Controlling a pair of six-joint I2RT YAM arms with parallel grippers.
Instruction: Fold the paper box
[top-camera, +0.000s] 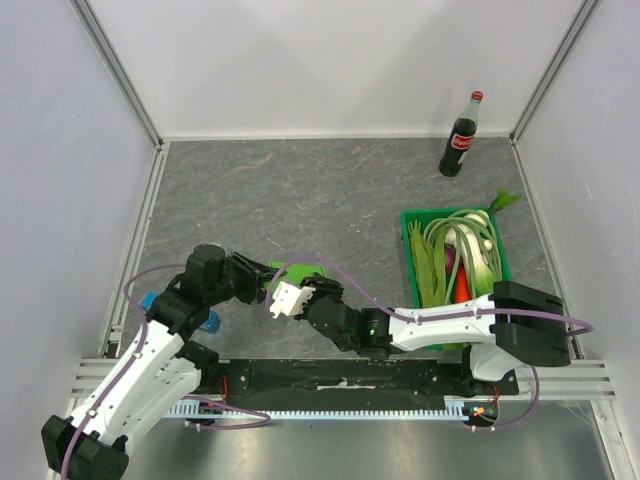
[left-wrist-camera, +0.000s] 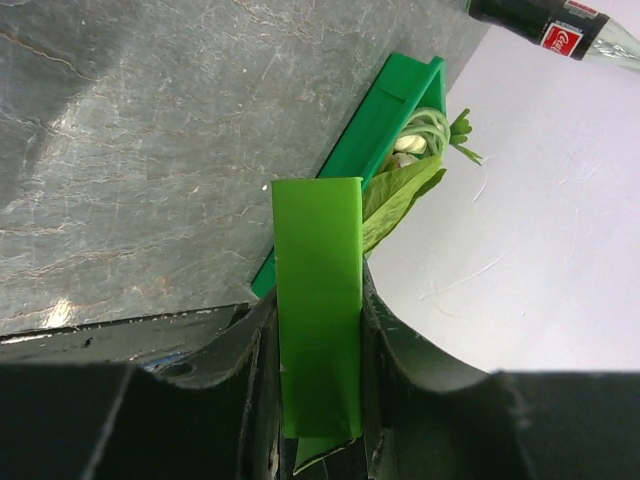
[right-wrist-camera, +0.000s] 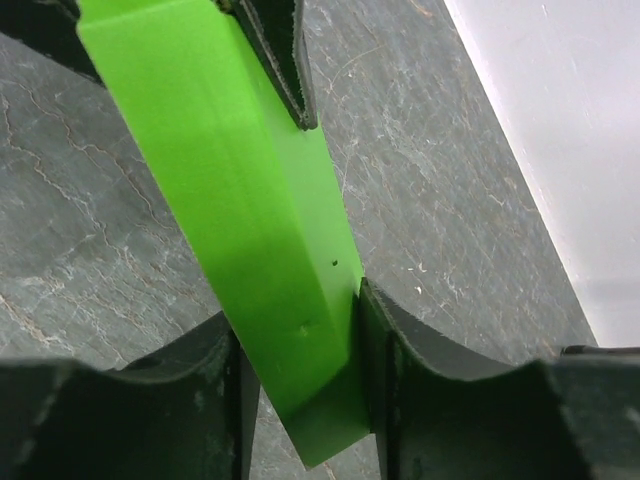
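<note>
The paper box (top-camera: 276, 269) is long and lime-green, held above the table between both arms at front centre. My left gripper (top-camera: 262, 282) is shut on one end; in the left wrist view the box (left-wrist-camera: 318, 290) stands up between the fingers of that gripper (left-wrist-camera: 318, 400). My right gripper (top-camera: 292, 298) is closing on the other end; in the right wrist view the box (right-wrist-camera: 240, 200) runs diagonally up from that gripper (right-wrist-camera: 300, 390) to the left gripper's fingertips (right-wrist-camera: 280, 60). Most of the box is hidden by the grippers in the top view.
A green crate (top-camera: 407, 262) of vegetables stands right of centre and also shows in the left wrist view (left-wrist-camera: 372, 125). A cola bottle (top-camera: 461, 135) stands at the back right. A small blue block (top-camera: 149, 300) lies partly under the left arm. White walls enclose the table.
</note>
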